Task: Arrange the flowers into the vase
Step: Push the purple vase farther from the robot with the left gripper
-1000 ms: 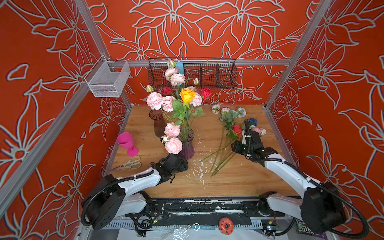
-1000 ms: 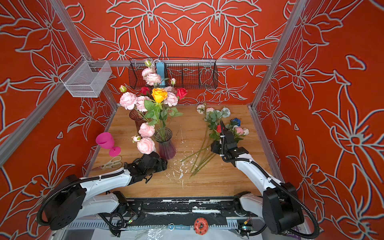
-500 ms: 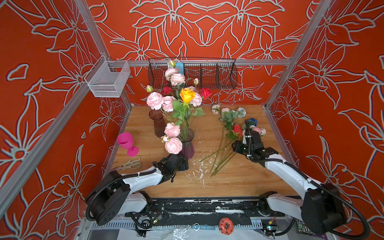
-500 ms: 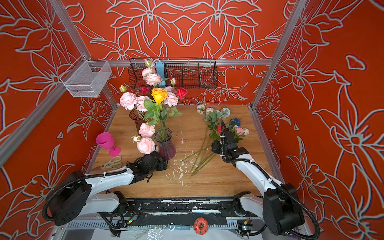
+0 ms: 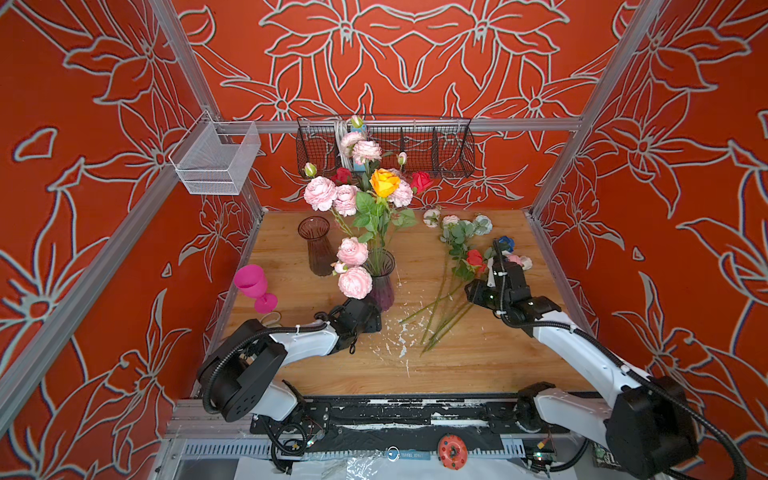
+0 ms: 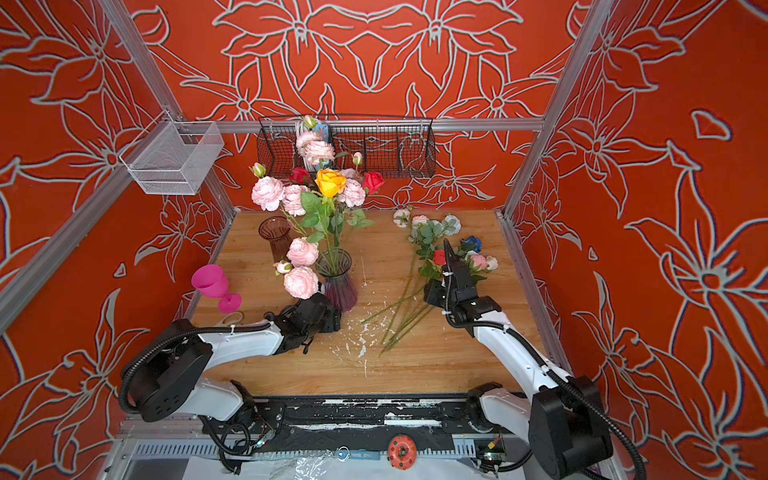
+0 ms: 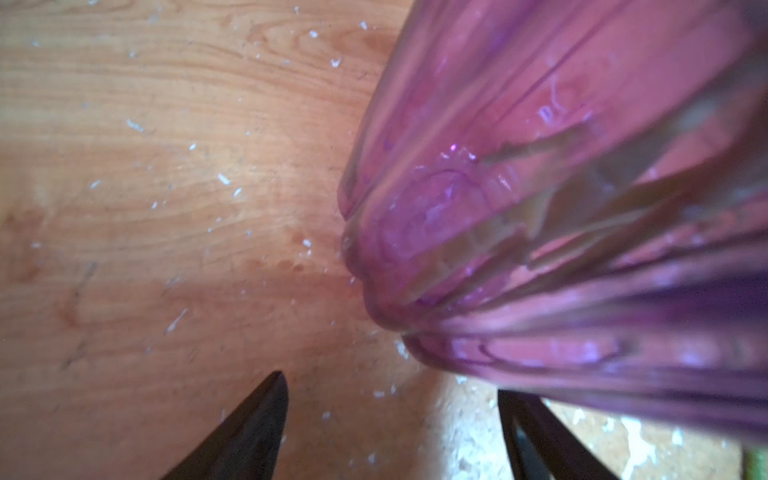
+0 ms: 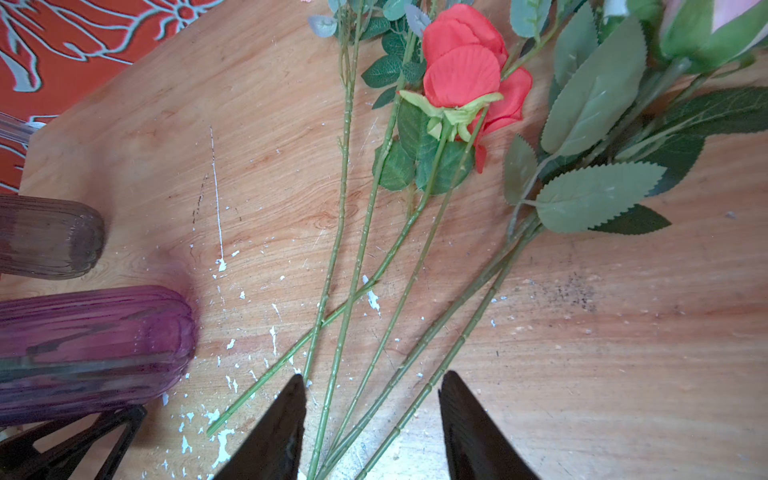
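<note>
Pickup step: right tool [image 8: 372,376] jaws apart, astride stems of loose flowers [image 8: 461,75] lying on surface [image 5: 478,361] (none clamped yet). Left tool [image 7: 390,384] apart beside part-filled purple vase [image 5: 383,286]. Next: lower, close on single stem.

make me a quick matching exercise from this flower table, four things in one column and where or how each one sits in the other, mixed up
Column one:
1. purple vase
2. brown vase
3. pink goblet
4. blue flower

Column two:
a. lies flat on the right side of the table
b. stands with no stems in it
c. holds the standing flowers
d. stands nearest the table's left edge

Pairs: 1c, 2b, 3d, 4a
</note>
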`<action>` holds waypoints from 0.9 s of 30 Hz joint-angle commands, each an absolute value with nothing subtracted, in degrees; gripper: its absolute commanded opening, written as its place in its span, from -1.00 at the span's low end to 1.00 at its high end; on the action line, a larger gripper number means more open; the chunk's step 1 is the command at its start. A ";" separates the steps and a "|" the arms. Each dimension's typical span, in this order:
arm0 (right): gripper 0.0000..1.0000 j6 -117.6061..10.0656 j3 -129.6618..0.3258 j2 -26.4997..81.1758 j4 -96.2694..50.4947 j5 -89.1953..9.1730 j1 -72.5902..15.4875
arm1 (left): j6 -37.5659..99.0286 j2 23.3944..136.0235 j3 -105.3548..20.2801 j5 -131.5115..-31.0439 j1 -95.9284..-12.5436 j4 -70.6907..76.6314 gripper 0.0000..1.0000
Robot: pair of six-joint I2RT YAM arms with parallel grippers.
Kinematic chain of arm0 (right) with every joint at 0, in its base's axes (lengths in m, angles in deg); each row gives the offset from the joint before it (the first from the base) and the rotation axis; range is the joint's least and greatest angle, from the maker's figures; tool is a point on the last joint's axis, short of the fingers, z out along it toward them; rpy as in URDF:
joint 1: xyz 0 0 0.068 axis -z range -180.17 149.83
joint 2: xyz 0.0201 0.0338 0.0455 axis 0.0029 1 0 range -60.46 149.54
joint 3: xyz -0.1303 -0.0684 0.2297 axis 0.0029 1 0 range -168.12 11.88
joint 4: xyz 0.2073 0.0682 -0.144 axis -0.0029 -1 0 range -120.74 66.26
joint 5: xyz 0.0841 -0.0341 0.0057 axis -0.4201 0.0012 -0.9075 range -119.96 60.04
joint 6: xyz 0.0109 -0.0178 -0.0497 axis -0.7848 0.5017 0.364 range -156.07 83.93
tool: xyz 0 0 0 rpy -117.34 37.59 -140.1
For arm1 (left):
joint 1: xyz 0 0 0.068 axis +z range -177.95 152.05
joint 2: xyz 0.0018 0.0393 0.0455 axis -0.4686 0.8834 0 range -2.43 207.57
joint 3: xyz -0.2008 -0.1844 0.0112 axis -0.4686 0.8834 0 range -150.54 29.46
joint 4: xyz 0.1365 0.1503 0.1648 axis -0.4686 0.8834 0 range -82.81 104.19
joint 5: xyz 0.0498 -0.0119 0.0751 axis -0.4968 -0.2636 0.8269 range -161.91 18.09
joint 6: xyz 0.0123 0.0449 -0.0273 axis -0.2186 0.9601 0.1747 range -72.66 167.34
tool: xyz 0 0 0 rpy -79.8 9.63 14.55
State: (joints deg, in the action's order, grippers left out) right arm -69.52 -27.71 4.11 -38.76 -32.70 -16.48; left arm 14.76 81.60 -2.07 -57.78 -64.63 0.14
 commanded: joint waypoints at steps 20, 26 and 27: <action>0.09 -68.68 -27.05 2.10 -37.89 -33.97 -16.22 | 4.89 94.73 -16.95 -46.92 -63.54 1.28 0.59; 0.10 -68.42 -26.57 1.07 -36.93 -35.94 -16.18 | 0.34 98.38 -20.06 -45.20 -62.28 2.09 0.60; 0.10 -68.41 -26.31 0.97 -36.51 -36.00 -16.21 | -0.39 99.07 -20.54 -44.82 -62.14 2.26 0.60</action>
State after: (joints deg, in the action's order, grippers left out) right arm -69.02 -27.40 2.15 -38.00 -34.97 -16.48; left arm 3.88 97.29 -19.25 -48.44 -63.19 1.63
